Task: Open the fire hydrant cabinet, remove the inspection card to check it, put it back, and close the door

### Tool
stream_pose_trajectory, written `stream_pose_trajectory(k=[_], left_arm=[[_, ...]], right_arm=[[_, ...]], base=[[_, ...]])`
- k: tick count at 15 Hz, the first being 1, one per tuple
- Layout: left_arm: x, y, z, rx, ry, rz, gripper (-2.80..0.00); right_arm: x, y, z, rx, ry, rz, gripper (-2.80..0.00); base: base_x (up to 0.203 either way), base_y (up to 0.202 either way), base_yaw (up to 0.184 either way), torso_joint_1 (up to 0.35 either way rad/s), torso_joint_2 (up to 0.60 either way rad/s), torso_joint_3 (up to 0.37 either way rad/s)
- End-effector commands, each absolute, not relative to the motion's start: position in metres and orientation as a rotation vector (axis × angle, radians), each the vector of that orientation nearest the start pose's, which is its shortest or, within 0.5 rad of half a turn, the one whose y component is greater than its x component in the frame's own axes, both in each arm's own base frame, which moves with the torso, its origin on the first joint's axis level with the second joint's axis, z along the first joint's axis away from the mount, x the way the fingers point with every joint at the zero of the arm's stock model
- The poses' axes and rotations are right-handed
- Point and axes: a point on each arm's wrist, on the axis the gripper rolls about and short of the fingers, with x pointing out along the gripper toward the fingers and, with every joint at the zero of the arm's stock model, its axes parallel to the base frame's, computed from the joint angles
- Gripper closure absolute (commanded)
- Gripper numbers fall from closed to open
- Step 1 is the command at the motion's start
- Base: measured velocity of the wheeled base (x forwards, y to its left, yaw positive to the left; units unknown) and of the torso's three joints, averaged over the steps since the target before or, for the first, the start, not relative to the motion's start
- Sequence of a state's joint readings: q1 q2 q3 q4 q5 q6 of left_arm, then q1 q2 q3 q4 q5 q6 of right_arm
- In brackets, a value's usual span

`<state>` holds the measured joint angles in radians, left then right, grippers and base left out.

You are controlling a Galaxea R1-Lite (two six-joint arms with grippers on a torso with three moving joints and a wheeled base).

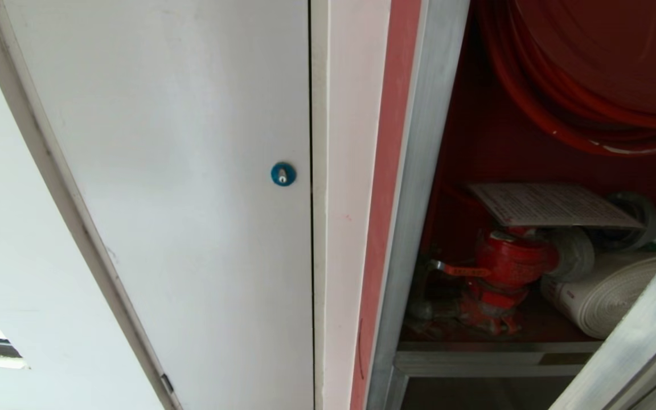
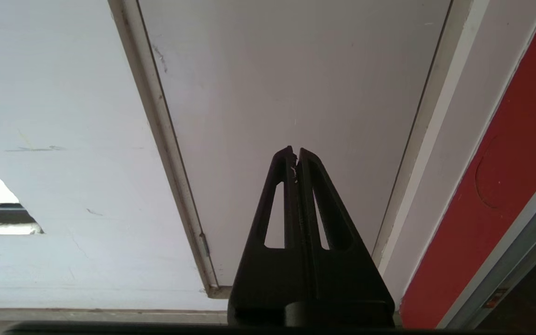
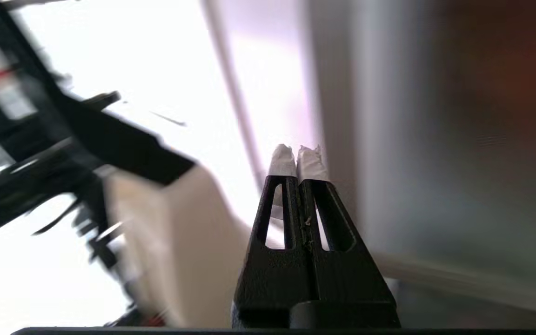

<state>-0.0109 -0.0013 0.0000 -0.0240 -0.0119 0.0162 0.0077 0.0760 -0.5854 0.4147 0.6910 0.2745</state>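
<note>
Red inside of the fire hydrant cabinet (image 1: 493,142) already shows, so I judge the door (image 1: 635,336) open; the inspection card (image 1: 550,205) lies on the red valve (image 1: 504,267), not yet taken. My right gripper (image 3: 298,160) is closed and empty, left gripper (image 2: 295,153) closed too

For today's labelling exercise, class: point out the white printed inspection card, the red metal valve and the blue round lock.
White printed inspection card (image 1: 553,205), head view, middle of its printed face.
Red metal valve (image 1: 507,262), head view, its round body.
Blue round lock (image 1: 283,174), head view, its centre.
</note>
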Motion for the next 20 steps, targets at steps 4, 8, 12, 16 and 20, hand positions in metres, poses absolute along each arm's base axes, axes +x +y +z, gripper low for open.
stream_pose_trajectory(k=[4, 8, 12, 16, 20], left_arm=[[-0.022, 0.000, 0.075, 0.015, -0.012, -0.023, 0.00], [-0.022, 0.000, 0.074, 0.015, -0.011, -0.023, 0.00], [-0.022, 0.000, 0.074, 0.015, -0.011, -0.023, 0.00], [-0.022, 0.000, 0.074, 0.015, -0.011, -0.023, 0.00], [-0.022, 0.000, 0.074, 0.015, -0.011, -0.023, 0.00]], right_arm=[[-0.031, 0.019, 0.212, 0.318, 0.264, 0.969, 0.00], [0.009, 0.019, 0.226, 0.320, 0.281, 1.002, 0.00], [0.037, 0.020, 0.234, 0.310, 0.273, 1.005, 0.00], [0.053, 0.020, 0.239, 0.306, 0.265, 1.003, 0.00], [0.075, 0.020, 0.242, 0.313, 0.281, 1.005, 0.00]], base=[[0.000, 0.000, 0.000, 0.000, 0.00, 0.000], [0.000, 0.000, 0.000, 0.000, 0.00, 0.000], [0.000, 0.000, 0.000, 0.000, 0.00, 0.000], [0.000, 0.000, 0.000, 0.000, 0.00, 0.000], [0.000, 0.000, 0.000, 0.000, 0.00, 0.000]])
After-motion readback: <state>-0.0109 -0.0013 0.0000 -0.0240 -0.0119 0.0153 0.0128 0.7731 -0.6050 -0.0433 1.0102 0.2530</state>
